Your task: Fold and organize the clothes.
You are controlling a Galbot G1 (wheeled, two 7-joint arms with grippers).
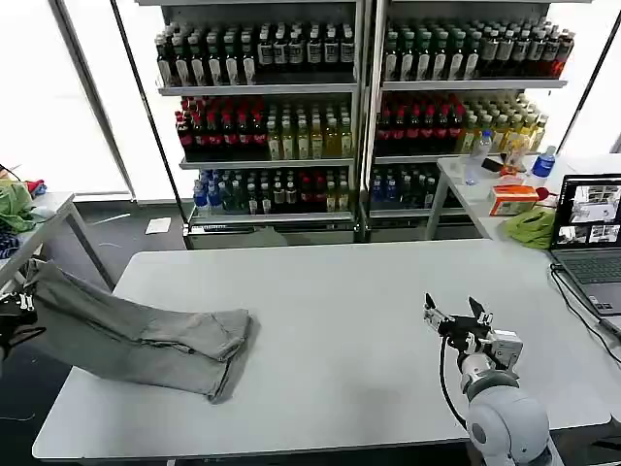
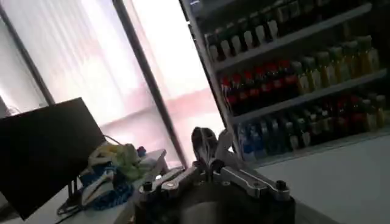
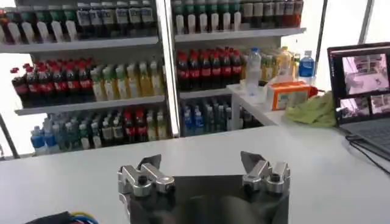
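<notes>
Grey cotton trousers (image 1: 136, 335), folded long, on pale worktop (image 1: 340, 320), left side.
Long axis runs toward left tool (image 1: 17, 309), fingers closed, grip uncertain; right tool (image 1: 454, 316) open, empty, well apart.

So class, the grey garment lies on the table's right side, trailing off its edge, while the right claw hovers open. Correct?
Not quite. In the head view the grey garment lies on the table's left side, trailing off that edge. The right claw does hover open.
</notes>
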